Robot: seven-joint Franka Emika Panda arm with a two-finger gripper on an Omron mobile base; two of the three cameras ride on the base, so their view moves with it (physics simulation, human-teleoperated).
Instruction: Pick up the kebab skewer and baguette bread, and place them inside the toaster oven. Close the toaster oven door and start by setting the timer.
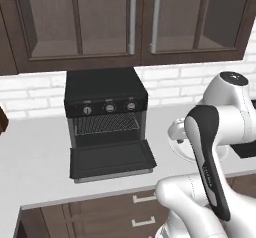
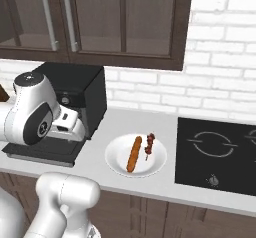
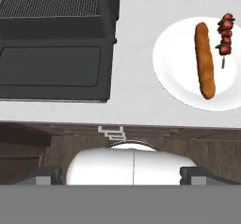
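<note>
a pale grey desk runs under dark wall cupboards. a black toaster oven stands with its door dropped open; beside it a white plate holds a baguette and a kebab skewer. the pincer hovers above, spread wide, holding nothing.

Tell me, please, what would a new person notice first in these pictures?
Probably the black toaster oven against the brick wall, its door dropped open flat on the counter and the wire rack showing inside. Next, the white plate to its right, holding the baguette bread with the kebab skewer beside it.
</note>
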